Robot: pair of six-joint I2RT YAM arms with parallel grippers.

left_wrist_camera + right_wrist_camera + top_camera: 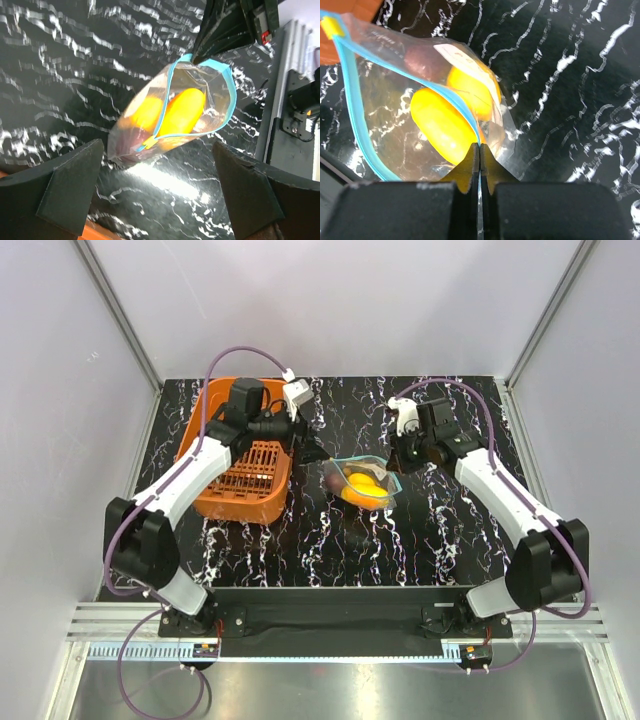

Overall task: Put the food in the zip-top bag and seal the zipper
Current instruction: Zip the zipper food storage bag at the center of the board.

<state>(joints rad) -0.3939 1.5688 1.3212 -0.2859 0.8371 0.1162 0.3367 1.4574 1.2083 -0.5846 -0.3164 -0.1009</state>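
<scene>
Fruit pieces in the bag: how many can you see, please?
3: one yellow piece by the right gripper, a second yellow piece beside it, a dark purple piece behind; others may hide.

No legible text, brand, number or sign appears in any view; a pale patch (451,52) on the zip-top bag (390,100) bears no readable characters.

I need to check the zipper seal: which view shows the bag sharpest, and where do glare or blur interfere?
Right wrist: bag and zipper sharpest, light sheen on the plastic, the fingers up close dark and soft. Left wrist: table veins smeared by blur, bag slightly soft, bright glare on the table just below it. Top view: evenly lit, bag small.
</scene>
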